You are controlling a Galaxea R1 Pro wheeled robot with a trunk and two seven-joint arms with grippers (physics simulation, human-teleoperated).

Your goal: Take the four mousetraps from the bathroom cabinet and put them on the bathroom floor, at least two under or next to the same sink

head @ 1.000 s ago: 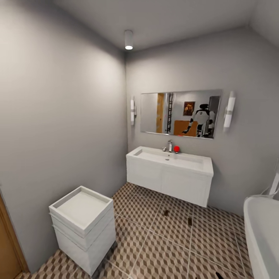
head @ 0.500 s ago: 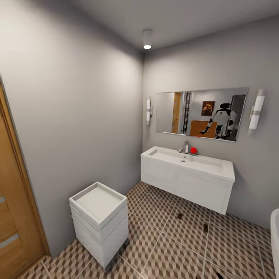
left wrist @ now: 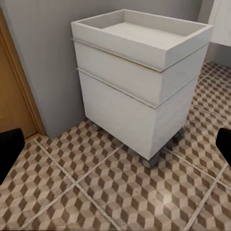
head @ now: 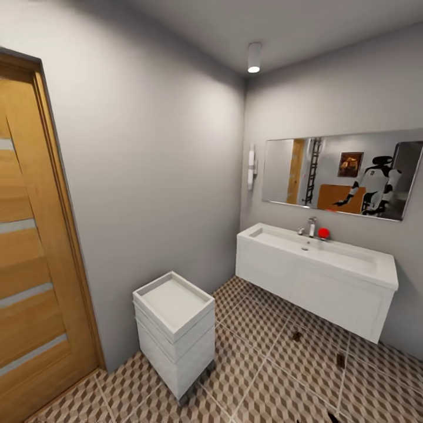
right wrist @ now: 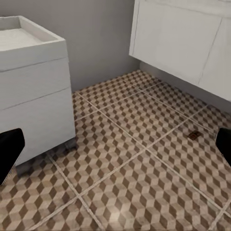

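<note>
A: What is the head view taking in, starting with the big things?

B: The bathroom floor [head: 258, 352], tiled in a brown-and-beige cube pattern, is spreading across the room. A wooden door [head: 29, 247] is standing at the left, a white wall-hung sink [head: 317, 270] is sitting under a mirror [head: 346, 176], and a small white wheeled cart [head: 174, 329] is standing beside the grey wall.

A: And the mousetraps?

B: Two small dark shapes are lying on the tiles just in front of the sink: one mousetrap [head: 296, 336] near its middle, a second mousetrap [head: 340, 360] nearer its right end. They are too small to make out in detail. The right wrist view is catching one of them on the tiles [right wrist: 194, 135] near the sink's front.

A: How are the claws standing?

B: The left claw [left wrist: 115, 147] is showing dark fingertips at both edges of its view, spread wide and carrying nothing. The right claw [right wrist: 115, 147] is looking the same, wide open and empty.

A: So which step is this?

B: I judge the robot is travelling empty-handed between placements. Two traps appear set by the sink, so the next move is calling for facing the cabinet and fetching another.
</note>
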